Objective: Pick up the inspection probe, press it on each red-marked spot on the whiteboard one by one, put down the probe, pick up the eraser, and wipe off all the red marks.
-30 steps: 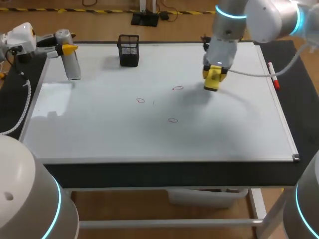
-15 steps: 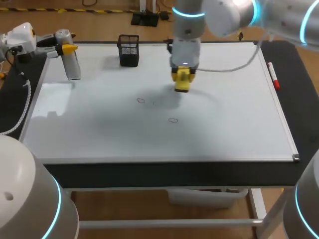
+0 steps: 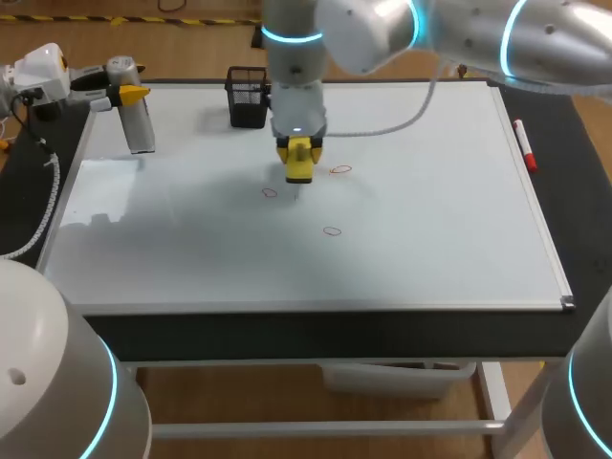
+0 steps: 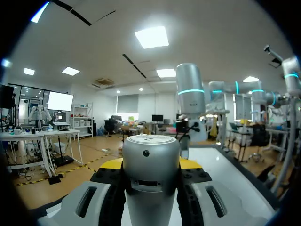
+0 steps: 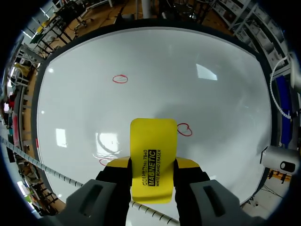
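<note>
While my right hand clamps the yellow eraser, the nearest red mark lies just beside its tip.

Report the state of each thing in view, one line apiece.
left gripper: shut on the inspection probe.
inspection probe: held at the whiteboard's far left corner.
right gripper: shut on the eraser.
eraser: held over the whiteboard, near the marks.
red marks: three, none wiped.
pen holder: upright on the whiteboard.
marker: lying beside the whiteboard's right edge.
</note>
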Controlling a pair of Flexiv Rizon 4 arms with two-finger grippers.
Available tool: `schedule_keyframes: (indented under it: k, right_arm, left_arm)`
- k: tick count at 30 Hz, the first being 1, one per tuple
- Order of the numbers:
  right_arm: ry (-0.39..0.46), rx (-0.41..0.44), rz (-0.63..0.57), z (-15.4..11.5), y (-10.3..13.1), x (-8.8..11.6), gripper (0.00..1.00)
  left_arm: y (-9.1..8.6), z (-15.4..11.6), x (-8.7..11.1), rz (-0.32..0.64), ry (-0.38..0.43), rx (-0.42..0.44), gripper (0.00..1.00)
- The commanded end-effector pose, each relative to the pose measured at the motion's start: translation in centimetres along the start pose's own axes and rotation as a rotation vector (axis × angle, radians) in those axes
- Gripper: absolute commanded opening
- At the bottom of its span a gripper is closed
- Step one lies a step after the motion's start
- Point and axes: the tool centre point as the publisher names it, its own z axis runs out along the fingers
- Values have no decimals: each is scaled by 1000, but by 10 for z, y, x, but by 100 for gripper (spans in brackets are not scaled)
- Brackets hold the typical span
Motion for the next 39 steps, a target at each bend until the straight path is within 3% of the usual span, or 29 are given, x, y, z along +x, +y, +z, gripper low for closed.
schedule_keyframes:
  k: [1,17,32,39]
  right_arm:
    - [202,13,-2,3,7,-20,0]
    - [153,-14,-65,13,21,-64,0]
    - [31,-8,-76,18,25,-81,0]
    - [18,-32,-93,25,29,-86,0]
  left_arm:
    - [-1,0,1,2,-2,0,0]
    - [-1,0,1,2,-2,0,0]
    - [-1,0,1,2,-2,0,0]
    - [-1,0,1,2,-2,0,0]
